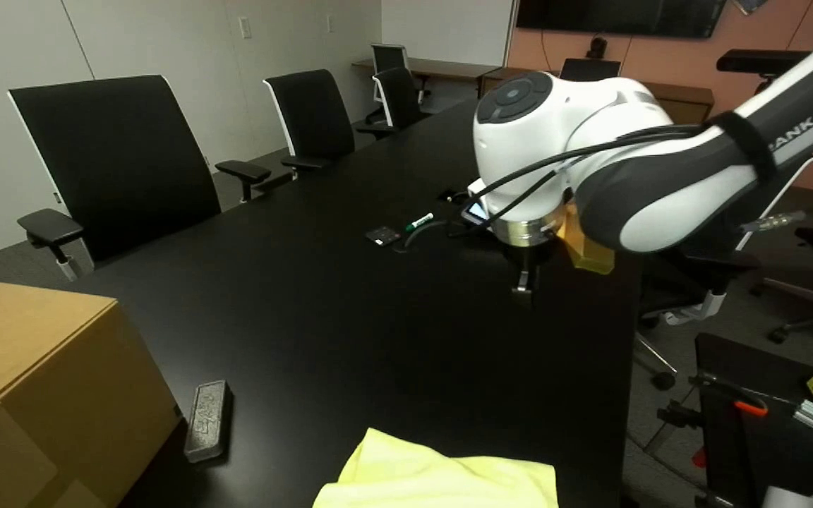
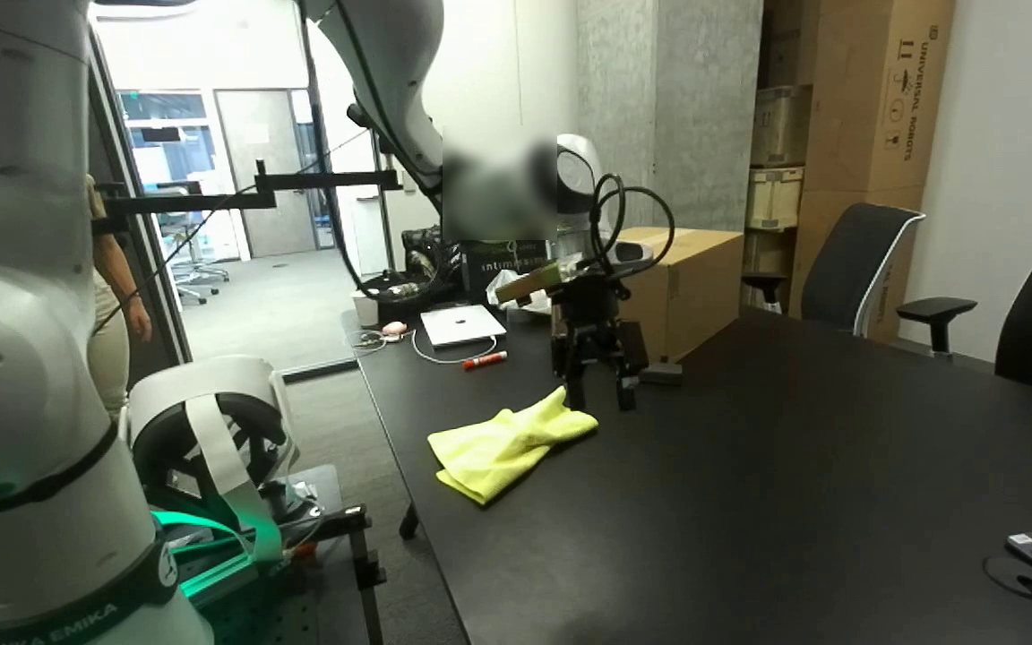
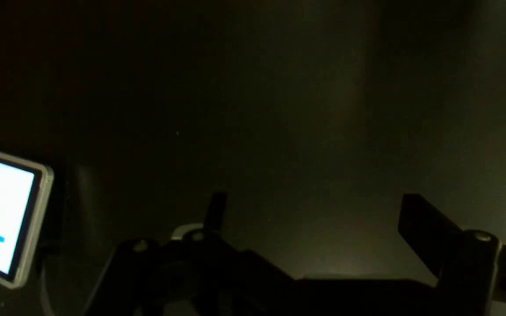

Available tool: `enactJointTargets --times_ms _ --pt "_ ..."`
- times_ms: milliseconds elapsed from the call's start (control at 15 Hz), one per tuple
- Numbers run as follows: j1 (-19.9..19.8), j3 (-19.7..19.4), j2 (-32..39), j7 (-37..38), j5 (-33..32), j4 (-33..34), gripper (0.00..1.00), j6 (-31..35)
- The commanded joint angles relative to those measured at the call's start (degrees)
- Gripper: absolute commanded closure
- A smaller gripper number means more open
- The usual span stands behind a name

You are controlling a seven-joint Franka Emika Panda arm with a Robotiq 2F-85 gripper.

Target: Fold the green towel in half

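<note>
One towel [image 2: 507, 443], lengthwise toward box [image 2: 704, 288].

In an exterior view, the camera looks along the table [image 1: 378, 317] toward a far display [image 1: 618, 15], the arm [image 1: 646, 169] near right. In an exterior view, the camera faces the cardboard box [image 2: 700, 291], the arm near left. Both share that box and the green towel [image 2: 503, 448]. The wrist view looks down past the gripper [image 3: 315, 196].

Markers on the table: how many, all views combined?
2: a green marker beside the black device in an exterior view, and a red marker near the silver laptop in an exterior view. The arm may hide others.
</note>
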Motion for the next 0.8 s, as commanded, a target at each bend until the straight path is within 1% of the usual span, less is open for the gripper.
enactJointTargets --times_ms 0,200,333,533,600,667,733 --pt "-3.2 0.8 -13.8 5.1 -2.0 -14.3 0.0 2.5" --pt "-6.0 1.6 -22.7 5.6 -1.3 -22.3 0.0 3.5" --pt "-8.0 1.9 -28.8 3.5 -0.3 -26.5 0.0 4.4" --pt "-10.8 2.1 -38.1 1.0 0.2 -31.1 0.0 5.3" --pt "-11.9 2.0 -40.0 1.0 -0.7 -32.4 0.0 7.9" --pt "-12.0 3.8 -32.7 2.0 0.7 -27.6 0.0 4.4" --pt "-12.8 4.0 -34.6 1.6 0.8 -28.5 0.0 4.7"
